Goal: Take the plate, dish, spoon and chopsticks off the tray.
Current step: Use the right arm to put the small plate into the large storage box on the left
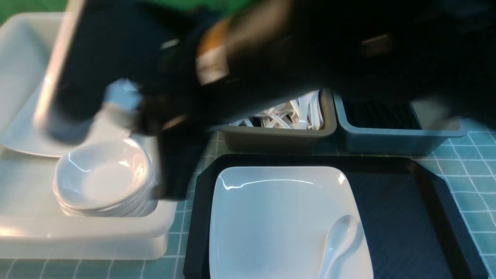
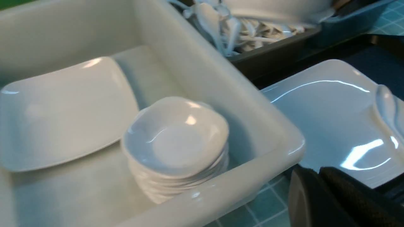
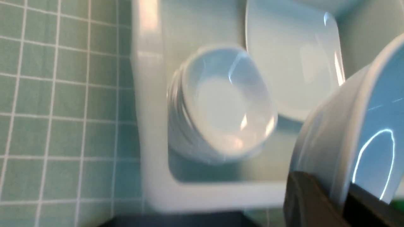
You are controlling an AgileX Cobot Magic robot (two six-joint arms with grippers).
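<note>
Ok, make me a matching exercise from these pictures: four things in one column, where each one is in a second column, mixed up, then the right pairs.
Things
1. lone glossy white soup spoon
2. stack of small white rounded-square dishes
3. pile of white spoons
4. single small white dish

Places
A. inside the grey bin
B. clamped by its rim in the right gripper
C. inside the white plastic bin
D. lying on the large white square plate on the black tray

Pairs: 1-D, 2-C, 3-A, 4-B
</note>
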